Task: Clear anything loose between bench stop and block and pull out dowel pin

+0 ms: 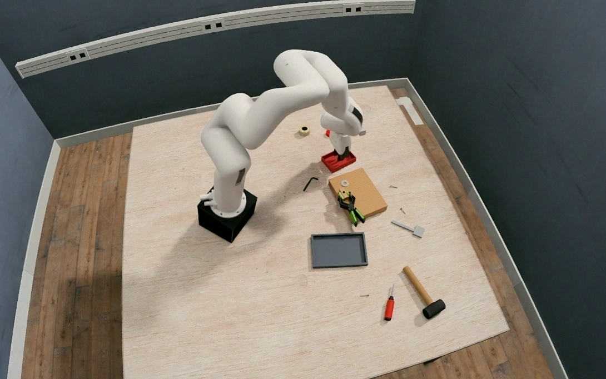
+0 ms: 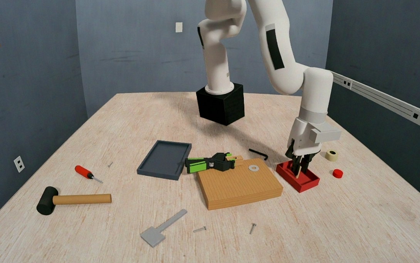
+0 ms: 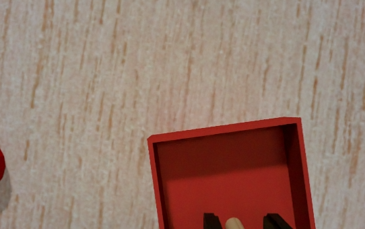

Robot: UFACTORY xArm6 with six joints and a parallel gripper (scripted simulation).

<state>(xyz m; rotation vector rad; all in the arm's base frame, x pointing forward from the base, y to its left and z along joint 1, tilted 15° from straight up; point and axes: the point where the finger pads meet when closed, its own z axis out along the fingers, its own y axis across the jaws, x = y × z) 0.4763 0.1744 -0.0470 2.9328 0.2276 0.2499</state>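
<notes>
My gripper (image 1: 343, 154) reaches down into the red tray (image 1: 338, 162), which also shows in the exterior view (image 2: 297, 176). In the wrist view the two dark fingertips stand apart, with the pale dowel pin (image 3: 234, 223) between them and a gap on each side. The gripper is open. The pin's lower end (image 2: 297, 176) is down in the tray. The small wooden block (image 2: 236, 159) lies at the edge of the bench board (image 2: 239, 184), with the green and black spring clamp (image 2: 209, 163) on it. A metal washer (image 2: 254, 166) lies on the board.
A grey tray (image 1: 339, 250) lies near the board. A hex key (image 1: 309, 181), tape roll (image 1: 304, 130), red cap (image 2: 337, 173), grey scraper (image 1: 408, 228), hammer (image 1: 423, 292), screwdriver (image 1: 389, 305) and a few loose screws lie around on the table.
</notes>
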